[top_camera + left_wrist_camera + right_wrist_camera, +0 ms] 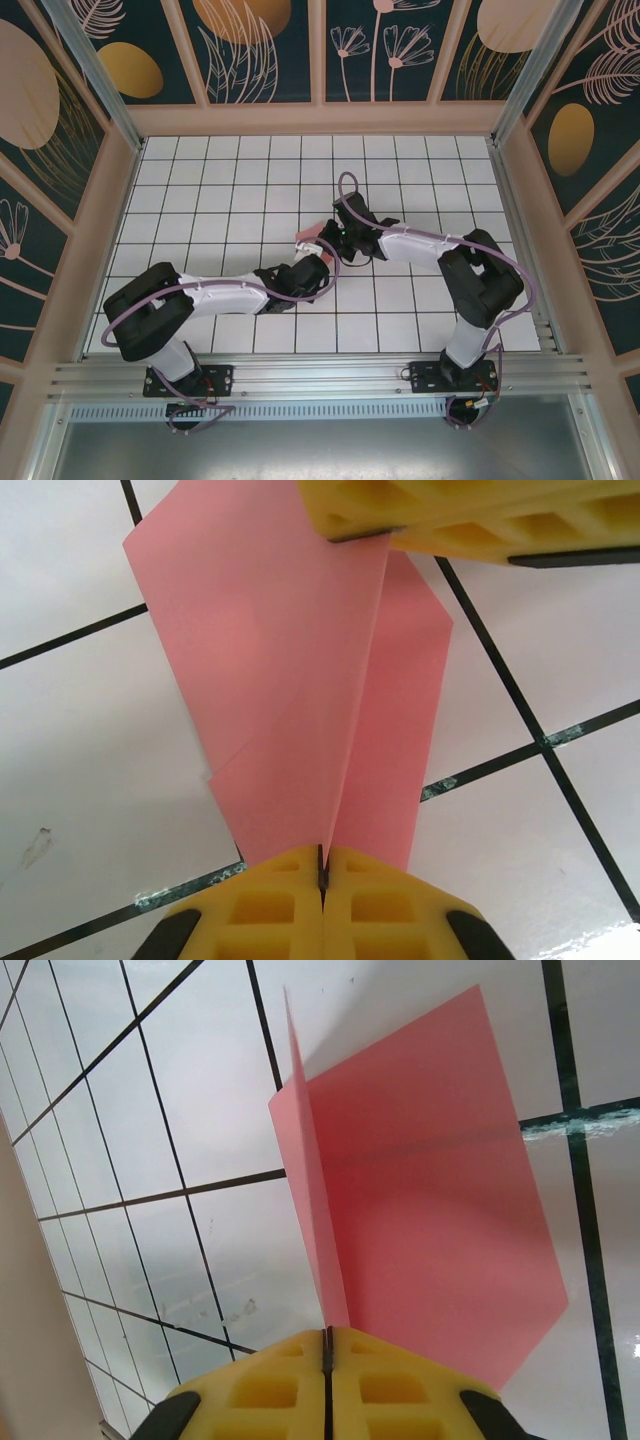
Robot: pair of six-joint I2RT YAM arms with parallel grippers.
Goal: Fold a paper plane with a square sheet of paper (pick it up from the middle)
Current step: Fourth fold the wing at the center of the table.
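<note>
Sits over the middle of the table (200,190): paper plane (307,237), pinched at opposite ends. Has the left gripper (322,865) just before it, on its near end, and the right gripper (327,1340) just right of it, on the far end.

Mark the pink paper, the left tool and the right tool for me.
pink paper (290,700): left wrist view, on its broad left flap beside the centre crease.
left tool (322,865): left wrist view, seam between its closed yellow fingertips.
right tool (327,1348): right wrist view, seam between its closed yellow fingertips.
</note>
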